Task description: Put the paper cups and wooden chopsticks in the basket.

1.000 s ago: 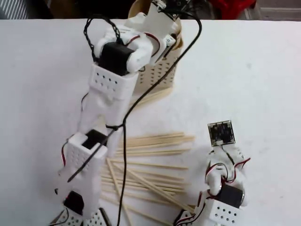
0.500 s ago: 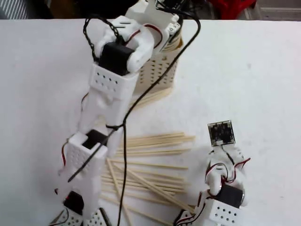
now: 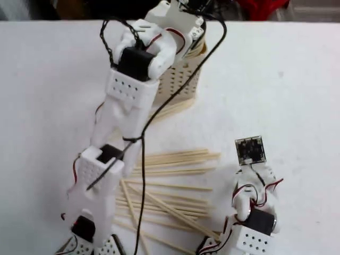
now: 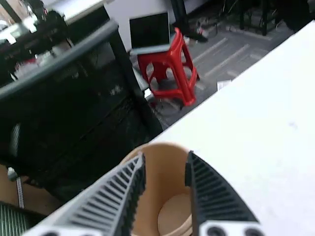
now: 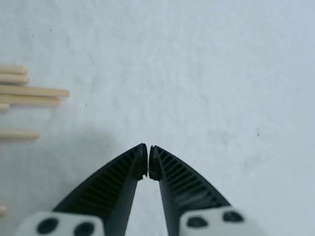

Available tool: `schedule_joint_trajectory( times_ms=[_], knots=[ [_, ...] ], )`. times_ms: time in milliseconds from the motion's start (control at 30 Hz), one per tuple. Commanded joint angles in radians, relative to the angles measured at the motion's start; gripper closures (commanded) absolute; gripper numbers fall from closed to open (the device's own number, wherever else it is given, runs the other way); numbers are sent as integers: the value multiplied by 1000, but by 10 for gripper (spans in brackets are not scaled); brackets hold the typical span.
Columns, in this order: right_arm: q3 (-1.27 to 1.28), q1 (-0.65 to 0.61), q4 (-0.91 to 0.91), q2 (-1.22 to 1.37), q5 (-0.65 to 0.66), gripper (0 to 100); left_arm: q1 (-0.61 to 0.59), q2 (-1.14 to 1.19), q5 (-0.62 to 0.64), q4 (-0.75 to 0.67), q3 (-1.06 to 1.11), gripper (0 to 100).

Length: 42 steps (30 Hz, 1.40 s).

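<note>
Bright, even overhead light falls on the white table (image 3: 297, 79), which nearly washes out. Shadows are soft and short: a faint grey patch lies beside the right gripper (image 5: 148, 162), thin ones under the chopsticks (image 3: 175, 158). The room beyond the table edge, past the left gripper (image 4: 165, 157), is much dimmer.

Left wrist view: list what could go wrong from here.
The paper cup at the left end effector is near the table edge; it might drop to the floor. The black cable hangs over the crossed chopsticks and could snag them.
</note>
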Motion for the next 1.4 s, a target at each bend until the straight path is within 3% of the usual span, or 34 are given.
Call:
schedule_joint_trajectory(
  times_ms=[0,433,767,967,1233,1367],
  knots=[
    [6,8,7,-10,5,974,-24,10,0,-2,-6,850],
    [6,8,7,-10,5,974,-56,94,-2,106,-5,850],
    [6,8,7,-10,5,974,-64,217,-8,107,-11,850],
    [6,8,7,-10,5,974,-79,219,-3,110,-275,850],
    [6,8,7,-10,5,974,-200,-8,6,149,-244,850],
    [6,8,7,-10,5,974,-298,-128,150,273,-256,850]
  ],
)
